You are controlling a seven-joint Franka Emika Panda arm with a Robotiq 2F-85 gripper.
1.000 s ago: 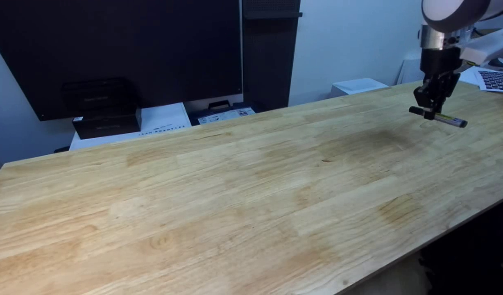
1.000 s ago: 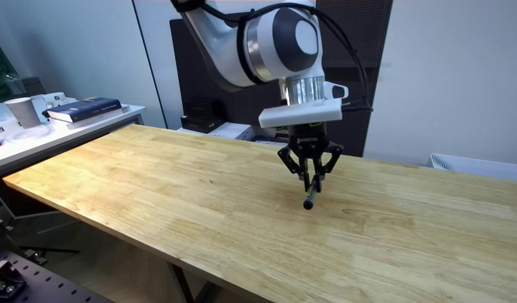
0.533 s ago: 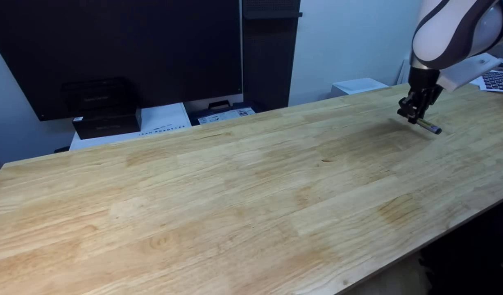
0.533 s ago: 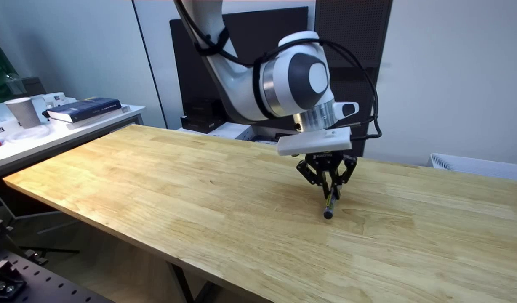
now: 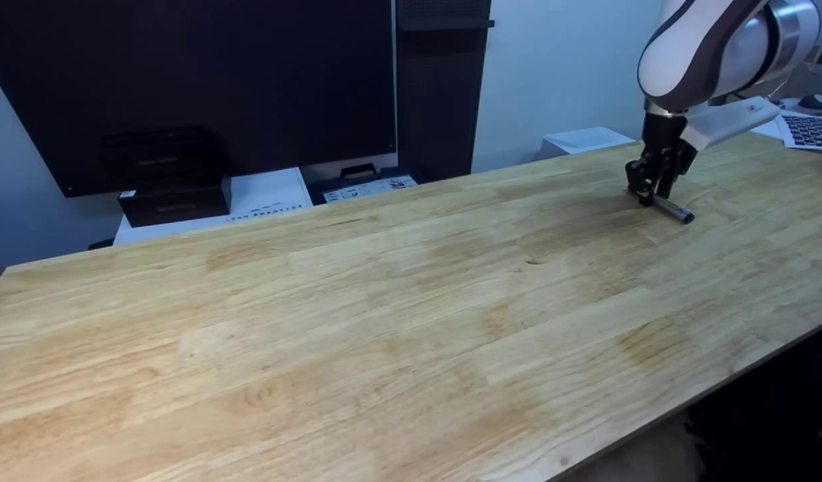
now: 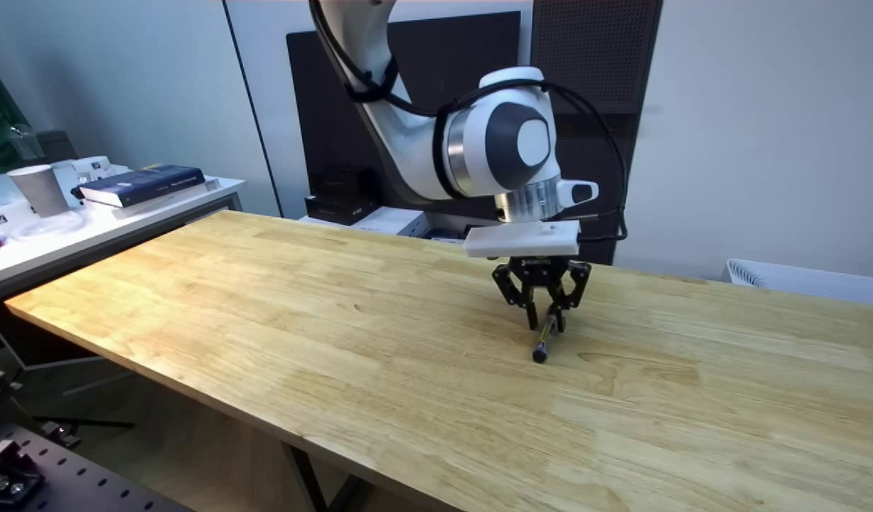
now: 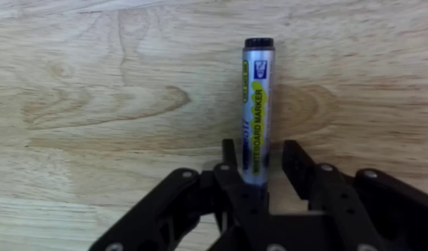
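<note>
My claw (image 7: 260, 150) stands partly spread; the whiteboard marker (image 7: 257, 108) lies on the wooden tabletop (image 6: 266, 306) between my jaws, slim gaps either side.

The marker (image 7: 257, 115) reads WHITEBOARD MARKER in dark capitals over a yellow-green splash; nearer its black end are a blue emblem and a yellow-outlined oval, its print too blurred to read, like the blue brand lettering alongside. ROBOTIQ shows faintly on the body of the gripper (image 6: 547, 328). Beyond the wall-side edge of the tabletop (image 5: 384, 301), LEAN ROBOTICS appears along the white box (image 5: 267, 191) in an exterior view; print on the black box (image 5: 175, 207), the case (image 5: 371, 190) and the blue book (image 6: 148, 183) is too small to read.
</note>
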